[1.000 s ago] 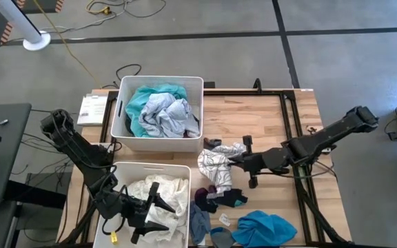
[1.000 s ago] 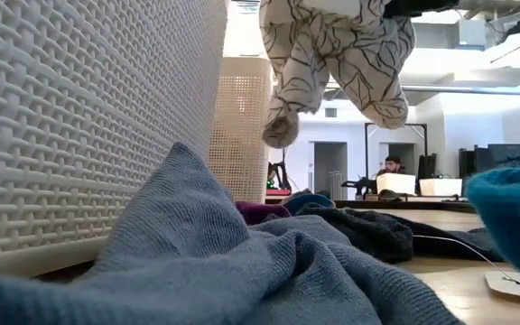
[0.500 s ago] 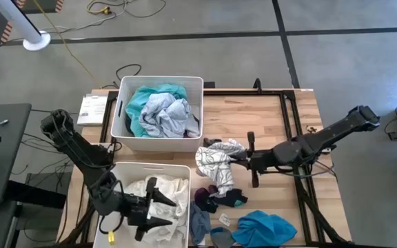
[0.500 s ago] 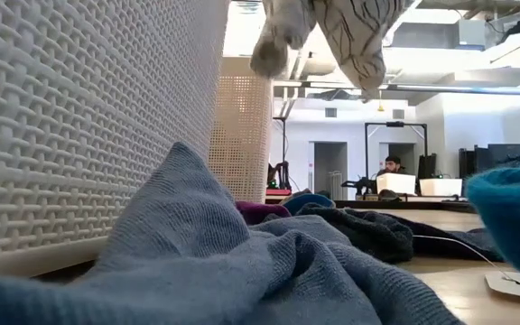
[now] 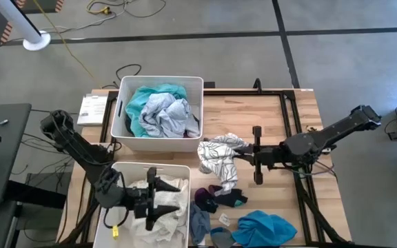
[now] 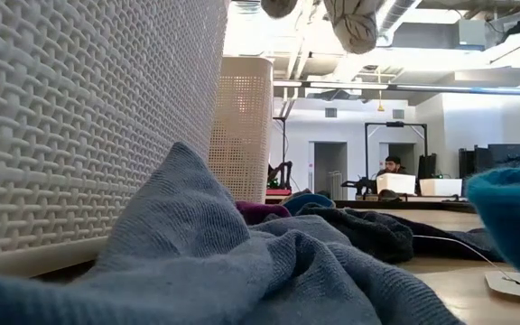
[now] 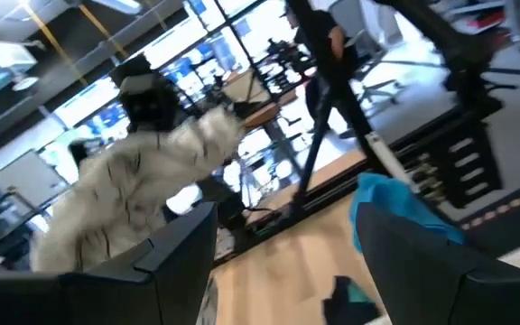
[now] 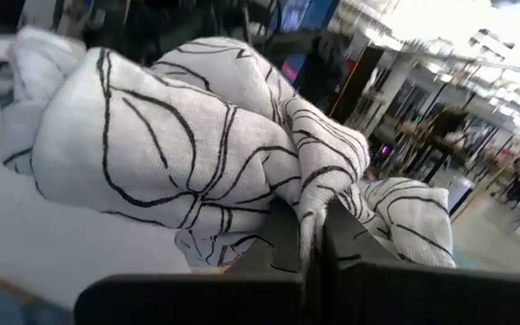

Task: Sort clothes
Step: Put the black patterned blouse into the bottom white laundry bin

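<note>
Hanging from the right gripper [image 5: 245,156], a white cloth [image 5: 216,158] with black lines is in the air above the table [image 5: 267,117], near the far bin [image 5: 161,83]. The fingers [image 8: 350,248] are pressed together on a fold of it. The left gripper [image 5: 163,200] is over the near bin [image 5: 178,169], which holds white clothes [image 5: 179,193]; its fingers [image 7: 183,239] are spread and hold nothing. More clothes [image 5: 236,213] lie on the table beside this bin, among them a bright blue piece [image 5: 264,227].
</note>
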Controlling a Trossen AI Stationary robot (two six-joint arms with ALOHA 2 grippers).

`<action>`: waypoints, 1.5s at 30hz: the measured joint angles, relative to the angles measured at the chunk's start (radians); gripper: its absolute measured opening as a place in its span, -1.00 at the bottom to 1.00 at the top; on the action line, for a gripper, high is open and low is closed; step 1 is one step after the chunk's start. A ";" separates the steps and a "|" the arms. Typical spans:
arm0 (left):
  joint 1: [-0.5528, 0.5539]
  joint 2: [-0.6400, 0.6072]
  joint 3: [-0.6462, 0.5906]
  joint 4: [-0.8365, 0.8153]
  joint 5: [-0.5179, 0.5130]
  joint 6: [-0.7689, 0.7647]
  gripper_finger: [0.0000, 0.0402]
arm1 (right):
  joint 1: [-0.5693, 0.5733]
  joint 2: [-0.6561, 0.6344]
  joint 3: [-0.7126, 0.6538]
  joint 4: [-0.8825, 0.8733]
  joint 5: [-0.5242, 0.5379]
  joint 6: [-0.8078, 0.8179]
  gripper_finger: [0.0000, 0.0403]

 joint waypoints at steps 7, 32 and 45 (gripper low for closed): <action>0.071 0.000 0.000 0.039 -0.002 0.089 0.30 | 0.008 -0.005 0.000 0.113 -0.006 -0.067 -0.97; 0.290 0.001 -0.001 0.188 0.196 0.286 0.82 | 0.002 0.016 0.000 0.318 -0.080 -0.013 -0.97; 0.360 0.086 0.016 0.241 0.350 0.340 0.82 | -0.069 0.121 0.000 0.427 -0.131 0.072 -0.97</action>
